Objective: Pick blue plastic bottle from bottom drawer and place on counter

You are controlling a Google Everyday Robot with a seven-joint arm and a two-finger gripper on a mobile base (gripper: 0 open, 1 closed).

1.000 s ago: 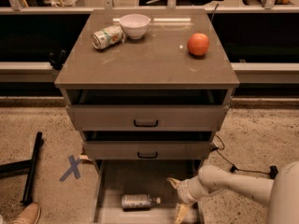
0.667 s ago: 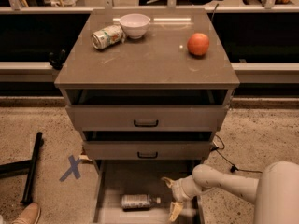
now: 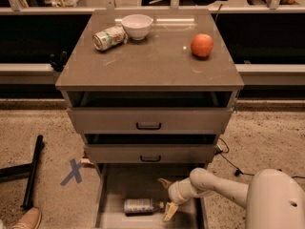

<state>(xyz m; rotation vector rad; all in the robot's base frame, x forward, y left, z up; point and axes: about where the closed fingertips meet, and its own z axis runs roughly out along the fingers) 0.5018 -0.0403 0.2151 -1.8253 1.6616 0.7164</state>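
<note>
A grey-brown cabinet [image 3: 76,109] is seen from above and in front, and its flat top is used as a table [image 3: 152,63]. Both upper drawers [image 3: 114,120], each fitted with a black handle, are pulled out a little. Below them the bottom drawer [image 3: 136,182] is drawn out furthest, so that its plain floor and side walls are exposed.

The white body of the robot [image 3: 279,202] is seen at the lower right. From it the arm [image 3: 221,189] is stretched leftward and downward into the bottom drawer. A black bar [image 3: 32,171] is laid on the speckled floor to the left of the cabinet, and a blue taped cross [image 3: 73,171] is stuck between it and the cabinet.

On the table a white bowl [image 3: 137,26] is placed near the back edge. A dented green-and-white can [image 3: 108,37] is laid on its side just left of the bowl, touching it or nearly so. An orange fruit [image 3: 202,45] is set well apart on the right.

The blue plastic bottle [image 3: 139,206] is laid on its side on the floor of the bottom drawer, near the front, with its cap pointed right. The hand [image 3: 167,197] is held inside the drawer just right of the cap. Its two tan fingers [image 3: 170,211] are spread apart, and nothing is gripped between them. Whether the lower finger is touching the cap cannot be told.
</note>
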